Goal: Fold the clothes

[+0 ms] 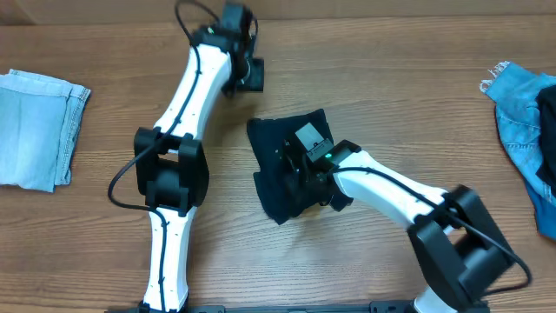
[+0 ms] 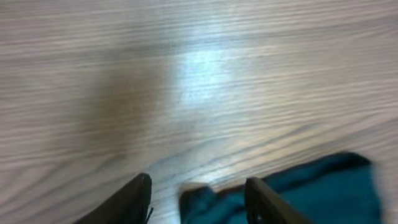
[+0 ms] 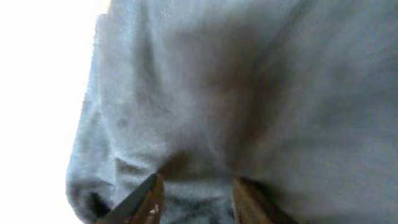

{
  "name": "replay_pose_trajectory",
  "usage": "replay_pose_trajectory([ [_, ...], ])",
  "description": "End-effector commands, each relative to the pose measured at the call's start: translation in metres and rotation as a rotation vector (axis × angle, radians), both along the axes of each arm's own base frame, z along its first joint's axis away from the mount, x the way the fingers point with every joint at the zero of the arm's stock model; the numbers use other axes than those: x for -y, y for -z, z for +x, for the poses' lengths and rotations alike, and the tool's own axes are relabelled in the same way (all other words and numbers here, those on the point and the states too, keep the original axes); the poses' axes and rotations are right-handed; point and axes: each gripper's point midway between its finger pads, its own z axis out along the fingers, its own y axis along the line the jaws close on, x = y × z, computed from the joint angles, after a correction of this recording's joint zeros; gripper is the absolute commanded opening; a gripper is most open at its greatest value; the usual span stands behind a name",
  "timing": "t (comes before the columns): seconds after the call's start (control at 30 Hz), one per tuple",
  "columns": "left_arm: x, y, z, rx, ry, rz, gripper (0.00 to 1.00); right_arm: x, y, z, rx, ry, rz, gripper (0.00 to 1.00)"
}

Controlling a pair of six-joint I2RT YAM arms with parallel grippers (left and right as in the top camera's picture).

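The dark navy garment (image 1: 271, 146) lies folded in a small bundle at the table's middle. My right gripper (image 1: 294, 165) is down on top of it; in the right wrist view its fingers (image 3: 146, 199) stand apart, open, over rumpled navy cloth (image 3: 249, 81) that fills the view. My left gripper (image 1: 249, 76) hangs above bare wood behind the bundle, apart from it. It is open (image 2: 199, 196) with nothing between the fingers, and a corner of the garment (image 2: 311, 193) shows low in its blurred view. A pale blue folded piece (image 1: 35, 129) lies far left. Brighter blue denim (image 1: 521, 117) lies far right.
The wooden table (image 1: 400, 78) runs bare between the middle bundle and the two side pieces. The left arm's white links (image 1: 187, 104) stretch from the front edge to the back. The right arm (image 1: 391, 187) reaches in from the front right corner.
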Motion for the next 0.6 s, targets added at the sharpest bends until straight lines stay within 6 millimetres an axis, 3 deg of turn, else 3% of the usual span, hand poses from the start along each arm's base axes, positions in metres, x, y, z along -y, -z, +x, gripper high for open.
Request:
replay_pose_trajectory([
  [0.0, -0.004, -0.09, 0.002, 0.135, -0.002, -0.016, 0.52, -0.009, -0.091, 0.032, 0.224, 0.034, 0.134, 0.49],
  [0.07, -0.01, -0.12, -0.015, 0.144, -0.005, -0.012, 0.52, 0.001, -0.124, 0.044, 0.28, 0.104, 0.189, 0.59],
  [0.17, -0.017, -0.148, -0.04, 0.14, -0.007, -0.004, 0.53, 0.031, -0.148, 0.059, 0.308, 0.232, 0.227, 0.67],
  [0.27, -0.002, -0.173, -0.055, 0.172, 0.058, -0.071, 0.61, 0.067, -0.144, 0.066, 0.269, 0.333, 0.202, 0.79],
  [0.33, 0.008, -0.187, -0.064, 0.194, 0.08, -0.101, 0.61, 0.092, -0.133, 0.068, 0.222, 0.396, 0.164, 0.85],
  [0.4, 0.015, -0.198, -0.071, 0.22, 0.097, -0.091, 0.6, 0.111, -0.124, 0.068, 0.179, 0.441, 0.141, 0.86],
  [0.5, 0.015, -0.216, -0.079, 0.302, 0.079, 0.034, 0.56, 0.123, -0.118, 0.065, 0.127, 0.423, 0.159, 0.88],
  [0.57, 0.02, -0.238, -0.093, 0.38, 0.068, 0.116, 0.57, 0.126, -0.118, 0.063, 0.113, 0.41, 0.169, 0.9],
])
